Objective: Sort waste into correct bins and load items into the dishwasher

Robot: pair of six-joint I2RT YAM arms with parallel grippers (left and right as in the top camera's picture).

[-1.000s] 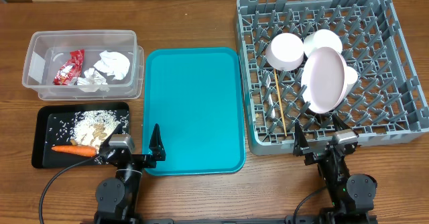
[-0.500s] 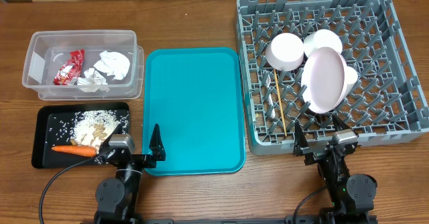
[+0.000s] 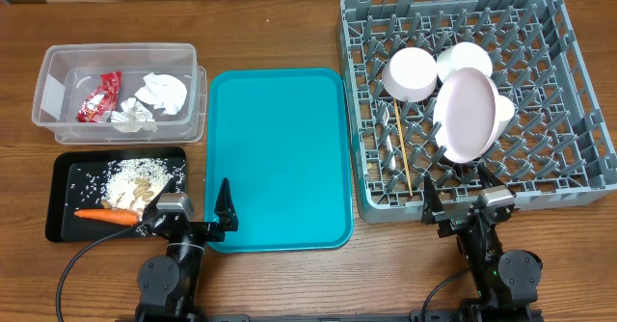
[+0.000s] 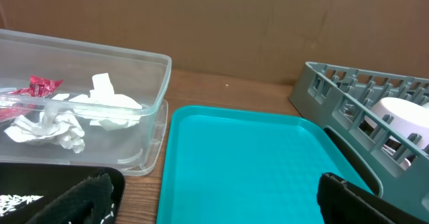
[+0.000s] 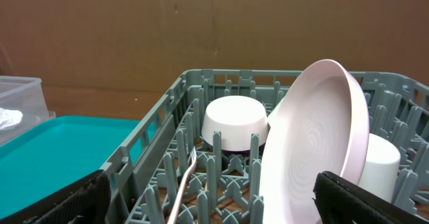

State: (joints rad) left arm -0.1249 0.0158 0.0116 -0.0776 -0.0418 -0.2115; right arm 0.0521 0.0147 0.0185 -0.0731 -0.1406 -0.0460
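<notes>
A white plate stands tilted on edge in the grey dish rack, close beside two bowls. It looks stiff, smooth and probably slippery, so its upper rim seems the best place to hold it. The plate hides most of a small cup, and the fork shows only partly. The left gripper and the right gripper gape wide and hold nothing. The left is at the corner of a teal tray, the right just in front of the rack.

matt wood table, clear plastic tub, glossy wrapper
</notes>
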